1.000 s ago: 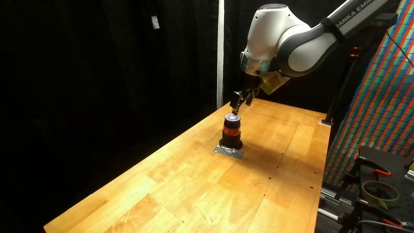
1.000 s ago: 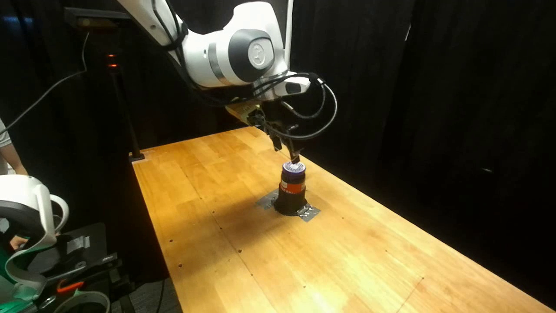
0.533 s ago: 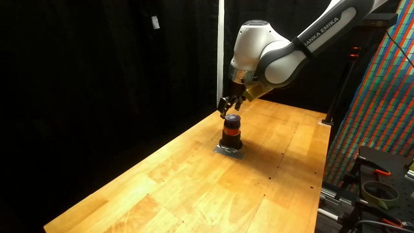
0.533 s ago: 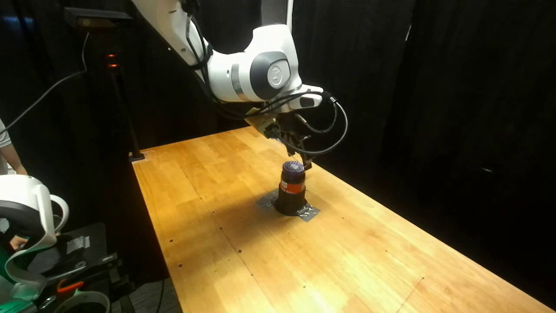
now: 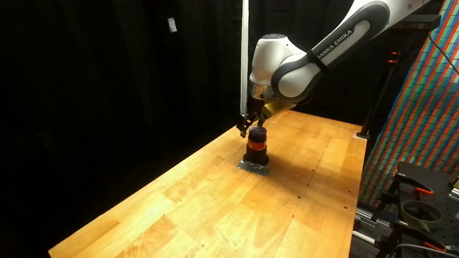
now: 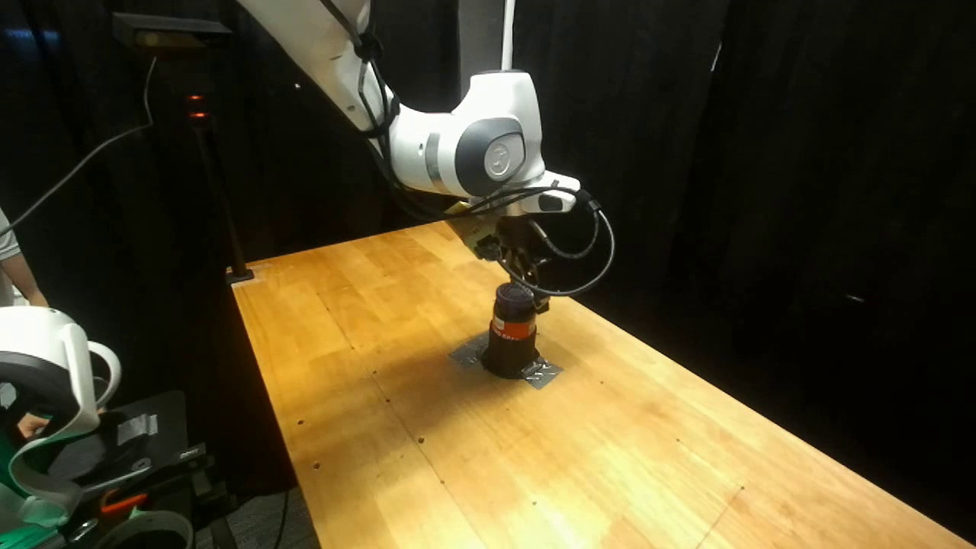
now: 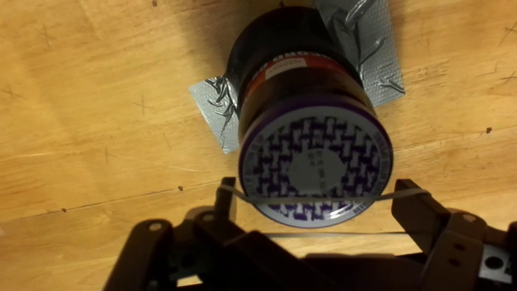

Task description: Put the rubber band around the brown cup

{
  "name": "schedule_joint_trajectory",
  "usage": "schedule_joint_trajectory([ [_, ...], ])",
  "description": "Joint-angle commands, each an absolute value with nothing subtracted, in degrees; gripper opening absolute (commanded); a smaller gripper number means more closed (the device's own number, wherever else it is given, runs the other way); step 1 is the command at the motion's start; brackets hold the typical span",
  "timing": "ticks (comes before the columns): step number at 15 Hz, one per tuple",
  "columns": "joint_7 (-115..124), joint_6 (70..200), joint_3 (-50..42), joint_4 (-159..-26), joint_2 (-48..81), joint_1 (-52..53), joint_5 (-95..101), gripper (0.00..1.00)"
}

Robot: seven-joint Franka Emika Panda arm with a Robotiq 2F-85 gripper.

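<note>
The brown cup (image 5: pixel 257 145) is a dark jar-like cylinder with an orange-red label. It stands upright on the table and shows in both exterior views (image 6: pixel 513 328). Its purple and white lid (image 7: pixel 317 169) faces the wrist view. My gripper (image 7: pixel 317 185) is open, with one finger at each side of the lid's edge. The rubber band (image 7: pixel 311 200) is stretched around both fingers. One strand crosses over the lid and bends at its rim, seemingly touching it. The other strand (image 7: pixel 339 235) runs beyond the lid's edge. In an exterior view the gripper (image 5: pixel 251 129) is low behind the cup.
Grey tape (image 7: pixel 373 52) fastens the dark base of the cup to the wooden table (image 5: pixel 215 208). The table's long edge and a black curtain (image 5: pixel 125 107) lie close behind the gripper. A side cart (image 5: pixel 426 200) with a tape roll stands beyond the table's edge.
The arm has come down and shifted left in one exterior view, right in the other. The fingers moved from above the lid to about its height. The lid is now shaded. The cup has not moved.
</note>
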State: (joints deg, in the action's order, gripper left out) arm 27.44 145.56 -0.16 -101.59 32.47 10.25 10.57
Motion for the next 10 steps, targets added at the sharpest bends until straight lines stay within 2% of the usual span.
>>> schedule_joint_trajectory([
  [1, 23.4, 140.7, -0.2, -97.6, 34.4, 10.1, 6.8, 1.00],
  [10, 14.6, 126.7, 1.2, -97.2, 31.8, 8.9, 5.0, 1.00],
])
